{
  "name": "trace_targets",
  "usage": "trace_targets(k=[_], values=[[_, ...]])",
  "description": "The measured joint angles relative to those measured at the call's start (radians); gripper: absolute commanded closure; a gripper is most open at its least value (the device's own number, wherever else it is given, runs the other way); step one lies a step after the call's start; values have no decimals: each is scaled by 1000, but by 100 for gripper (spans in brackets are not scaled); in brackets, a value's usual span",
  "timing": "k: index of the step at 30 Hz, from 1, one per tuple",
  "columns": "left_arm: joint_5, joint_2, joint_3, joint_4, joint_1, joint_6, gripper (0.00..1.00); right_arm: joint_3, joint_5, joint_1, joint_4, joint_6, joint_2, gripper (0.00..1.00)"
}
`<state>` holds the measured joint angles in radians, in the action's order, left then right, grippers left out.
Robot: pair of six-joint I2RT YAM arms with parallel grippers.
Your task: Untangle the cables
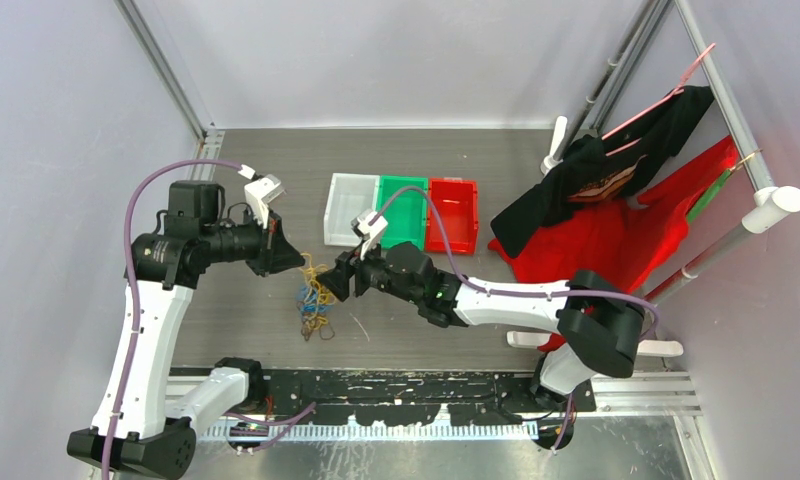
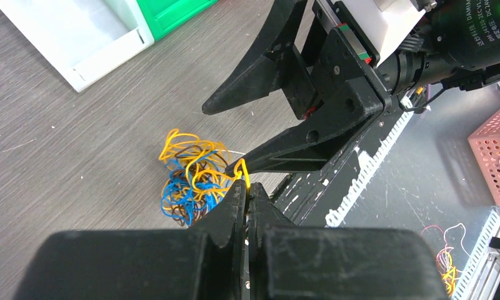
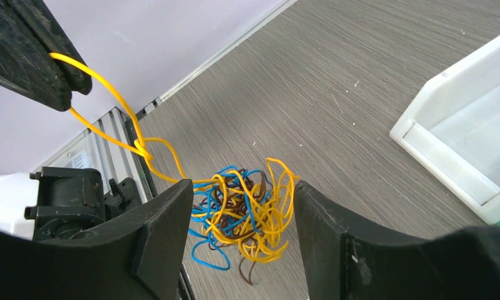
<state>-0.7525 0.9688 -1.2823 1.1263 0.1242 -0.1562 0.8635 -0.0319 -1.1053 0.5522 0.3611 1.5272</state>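
Note:
The cables (image 1: 314,300) are a tangle of thin yellow-orange, blue and dark brown wires hanging from my left gripper above the grey table, also in the left wrist view (image 2: 188,181) and the right wrist view (image 3: 247,219). My left gripper (image 1: 296,262) is shut on one yellow cable (image 3: 110,87) and holds it taut, up and away from the tangle; its closed tips (image 2: 246,187) pinch the yellow loop (image 2: 241,167). My right gripper (image 1: 334,283) is open, its fingers (image 3: 166,231) either side of the tangle, level with it. One of its fingers (image 2: 285,156) lies close to the pinched loop.
A white bin (image 1: 349,208), a green bin (image 1: 403,212) and a red bin (image 1: 452,215) stand in a row behind the tangle. Black and red garments (image 1: 616,215) hang at the right. A pink basket (image 2: 494,156) sits beyond the front rail.

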Motion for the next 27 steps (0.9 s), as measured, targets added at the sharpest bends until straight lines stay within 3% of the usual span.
trace_targets(k=[19, 21, 25, 27], values=[[-8, 0, -10, 0, 0, 13, 100, -5, 41, -4, 0, -46, -8, 38], [-11, 0, -10, 0, 0, 17, 100, -4, 41, -4, 2, -45, -7, 42], [-12, 0, -10, 0, 0, 18, 100, 21, 37, -5, 14, -45, 21, 60], [-12, 0, -10, 1, 0, 18, 100, 38, 29, -6, 21, -44, 40, 63]])
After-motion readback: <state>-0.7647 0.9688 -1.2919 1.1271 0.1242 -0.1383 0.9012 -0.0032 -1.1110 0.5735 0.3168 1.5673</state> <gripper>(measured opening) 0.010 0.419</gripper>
